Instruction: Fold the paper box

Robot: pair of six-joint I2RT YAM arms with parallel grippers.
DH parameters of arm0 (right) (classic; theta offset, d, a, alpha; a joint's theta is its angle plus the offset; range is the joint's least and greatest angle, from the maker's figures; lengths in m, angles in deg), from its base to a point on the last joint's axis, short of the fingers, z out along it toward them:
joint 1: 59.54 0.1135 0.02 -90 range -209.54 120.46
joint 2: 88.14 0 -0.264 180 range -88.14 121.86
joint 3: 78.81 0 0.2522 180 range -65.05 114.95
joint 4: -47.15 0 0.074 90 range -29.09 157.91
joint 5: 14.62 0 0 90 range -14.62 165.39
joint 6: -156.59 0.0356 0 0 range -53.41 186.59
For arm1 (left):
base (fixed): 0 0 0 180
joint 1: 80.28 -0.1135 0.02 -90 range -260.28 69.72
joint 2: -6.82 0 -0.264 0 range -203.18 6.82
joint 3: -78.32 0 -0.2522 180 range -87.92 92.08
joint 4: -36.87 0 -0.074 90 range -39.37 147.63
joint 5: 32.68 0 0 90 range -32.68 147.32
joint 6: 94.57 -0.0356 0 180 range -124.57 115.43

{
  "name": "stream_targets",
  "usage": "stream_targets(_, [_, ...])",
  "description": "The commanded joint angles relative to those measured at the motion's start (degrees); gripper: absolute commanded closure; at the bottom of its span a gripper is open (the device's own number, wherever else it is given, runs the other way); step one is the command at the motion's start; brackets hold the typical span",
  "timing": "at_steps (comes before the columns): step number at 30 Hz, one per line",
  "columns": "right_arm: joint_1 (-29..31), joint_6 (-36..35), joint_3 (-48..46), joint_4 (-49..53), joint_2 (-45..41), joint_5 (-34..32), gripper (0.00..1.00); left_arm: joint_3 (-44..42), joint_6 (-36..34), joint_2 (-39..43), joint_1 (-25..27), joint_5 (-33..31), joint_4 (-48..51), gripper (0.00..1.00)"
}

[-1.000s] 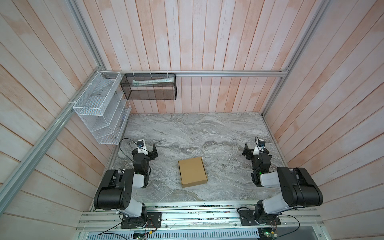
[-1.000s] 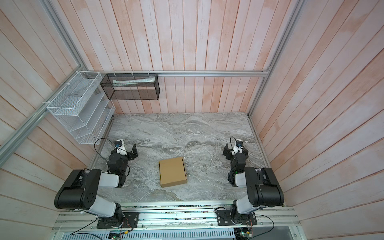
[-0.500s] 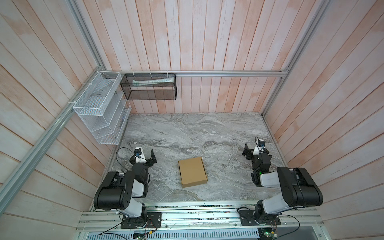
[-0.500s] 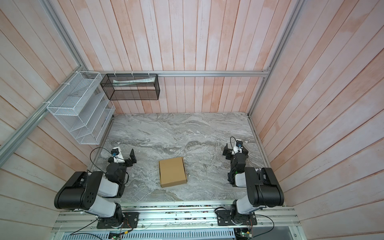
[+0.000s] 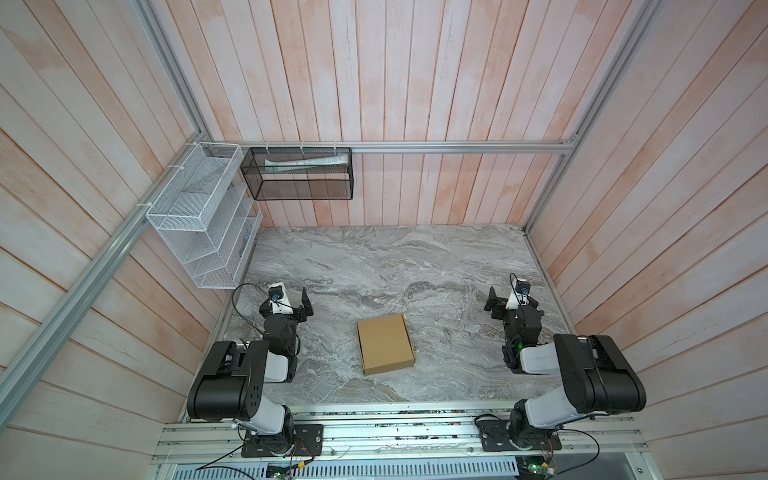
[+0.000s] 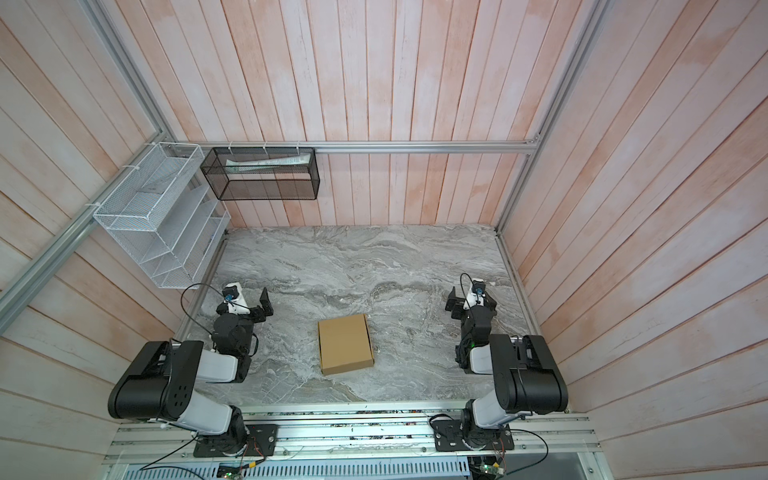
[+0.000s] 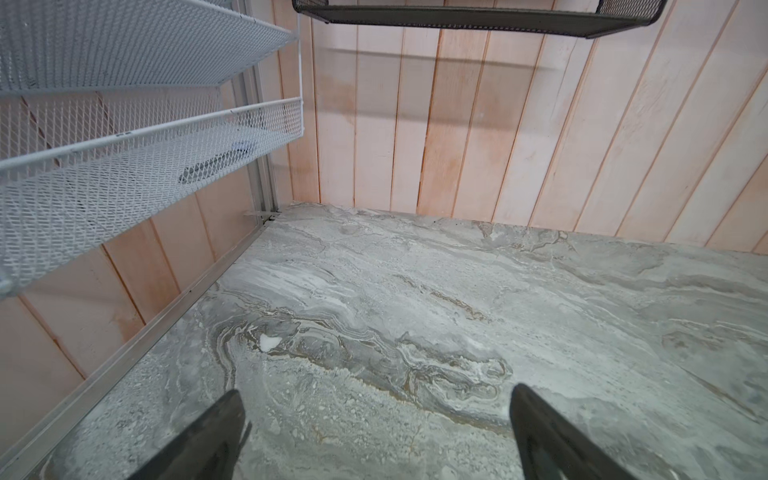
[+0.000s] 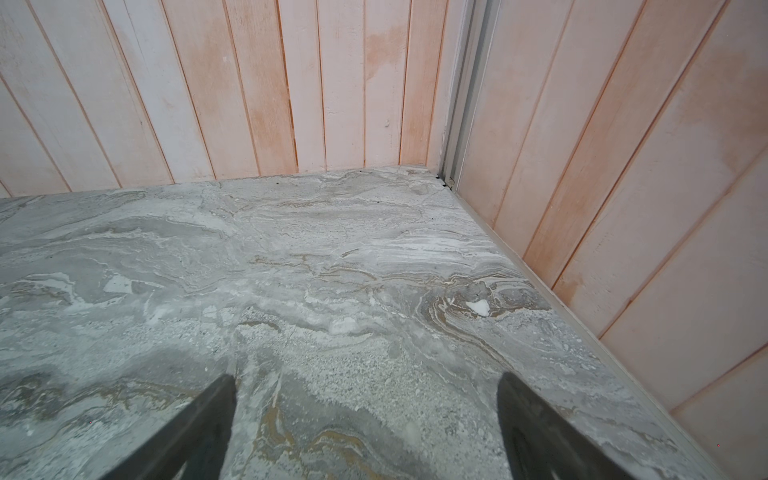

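Observation:
The paper box is plain brown cardboard. It lies flat and closed on the marble table, near the front edge between the two arms. My left gripper is open, well to the left of the box, with only bare marble between its fingers. My right gripper is open too, far to the right of the box near the right wall, holding nothing. The box does not show in either wrist view.
A white wire shelf hangs on the left wall above my left gripper. A black mesh basket with papers hangs on the back wall. Wooden walls close the table on three sides; a metal rail runs along the front.
My left gripper dipped toward the front edge and has come back toward the back, ending slightly further left. The right arm and the box have not moved.

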Motion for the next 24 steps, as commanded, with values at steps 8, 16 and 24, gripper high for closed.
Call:
stream_targets(8, [-0.30,-0.18,-0.18,-0.80,-0.48,0.65,0.02,-2.97,0.96,0.80,-0.21,-0.76,-4.03,0.00])
stream_targets(16, [-0.27,-0.15,-0.18,-0.75,-0.52,0.65,0.02,4.11,0.05,-0.26,0.30,-1.09,6.76,0.00])
stream_targets(24, [-0.36,-0.18,-0.25,-0.80,-0.47,0.65,0.02,4.30,0.07,-0.44,0.24,-0.82,7.02,0.00])
